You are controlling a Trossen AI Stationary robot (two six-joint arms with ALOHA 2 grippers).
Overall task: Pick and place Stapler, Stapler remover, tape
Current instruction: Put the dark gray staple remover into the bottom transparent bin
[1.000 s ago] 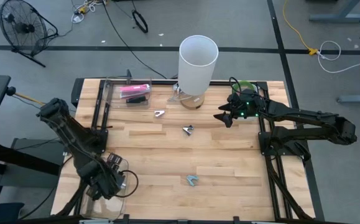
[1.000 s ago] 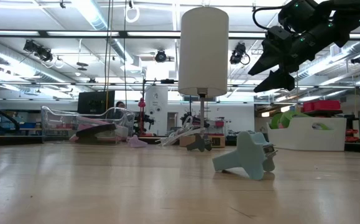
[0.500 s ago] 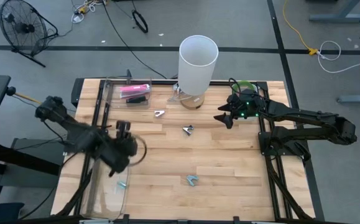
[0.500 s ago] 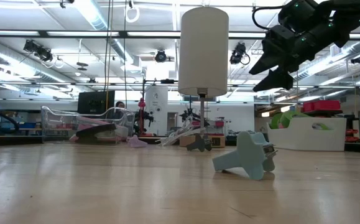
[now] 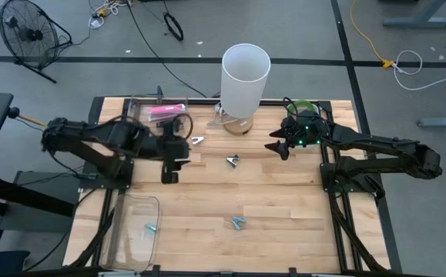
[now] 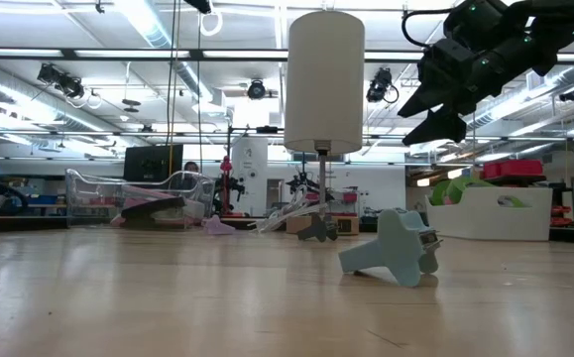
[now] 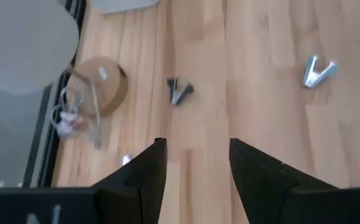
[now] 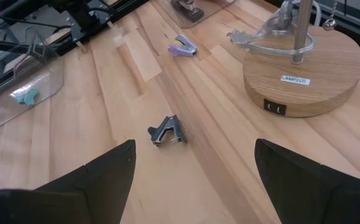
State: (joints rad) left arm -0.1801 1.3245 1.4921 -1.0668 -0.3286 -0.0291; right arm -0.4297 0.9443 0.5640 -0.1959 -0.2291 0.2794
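Staple removers are lying loose on the counter [image 5: 284,208]: dark remover [image 5: 233,160] just ahead of left end effector [image 5: 167,171], whose fingers are standing apart, empty, likely lining up a pick. Right end effector [image 5: 278,145] is hovering open beside the lamp [image 5: 245,77], waiting.
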